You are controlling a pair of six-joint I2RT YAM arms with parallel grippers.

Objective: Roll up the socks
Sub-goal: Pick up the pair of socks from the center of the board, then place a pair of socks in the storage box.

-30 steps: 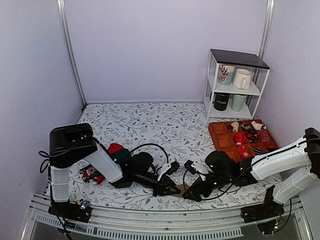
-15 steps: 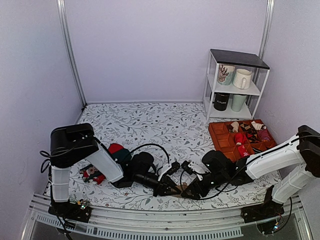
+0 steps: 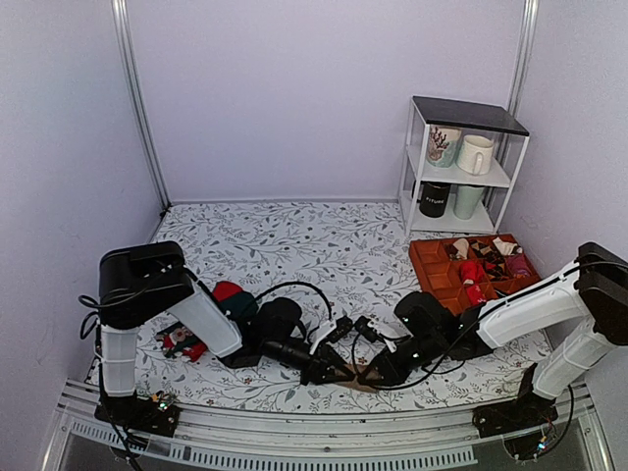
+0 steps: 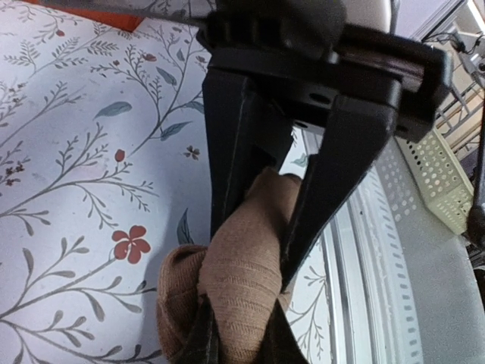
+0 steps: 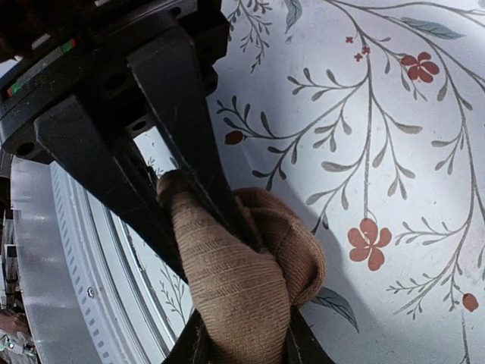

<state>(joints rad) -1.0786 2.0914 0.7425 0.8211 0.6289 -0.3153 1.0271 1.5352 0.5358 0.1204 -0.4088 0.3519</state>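
Both arms stretched low, meeting at bottom centre, left end effector [image 3: 341, 374] and right end effector [image 3: 374, 374] each clamped narrowly on the bunched tan socks [image 4: 241, 284] between them

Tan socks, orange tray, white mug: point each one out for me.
tan socks [image 5: 235, 280], right wrist view, ribbed knit of the bundle.
orange tray [image 3: 432, 267], top external view, bare left compartment.
white mug [image 3: 476, 154], top external view, its body, on the rack's shelf.
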